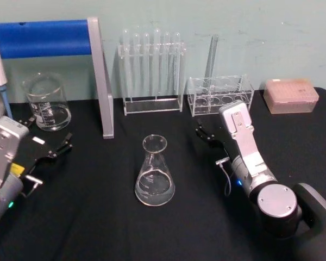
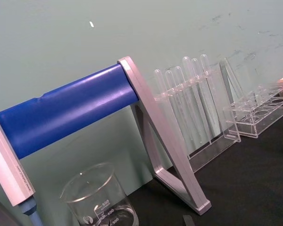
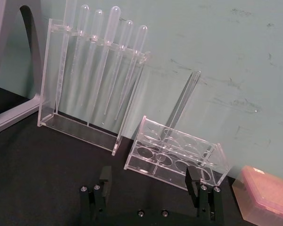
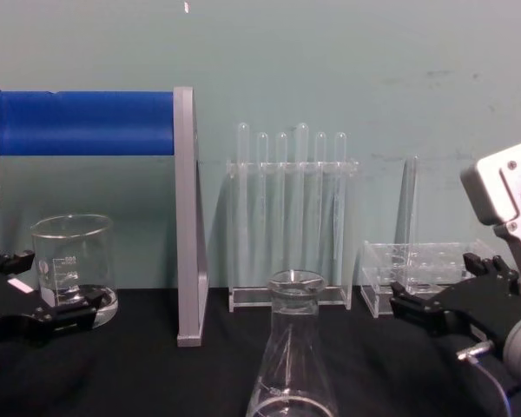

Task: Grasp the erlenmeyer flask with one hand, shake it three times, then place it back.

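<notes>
The clear glass erlenmeyer flask (image 1: 155,175) stands upright on the black table, mid-front; its neck and rim also rise at the bottom of the chest view (image 4: 296,347). My right gripper (image 1: 207,136) hovers open to the flask's right and slightly behind it, not touching it. The right wrist view shows its two black fingers spread wide, with the gripper (image 3: 148,184) facing the racks. The same open gripper (image 4: 447,291) enters the chest view from the right. My left gripper (image 1: 46,136) rests open at the far left, near the beaker, and appears again in the chest view (image 4: 35,291).
A glass beaker (image 1: 46,102) stands back left, beside a grey stand with a blue roller (image 1: 49,38). Behind the flask are a clear rack of upside-down test tubes and a low acrylic tube rack (image 1: 220,95). A pink box (image 1: 290,95) sits back right.
</notes>
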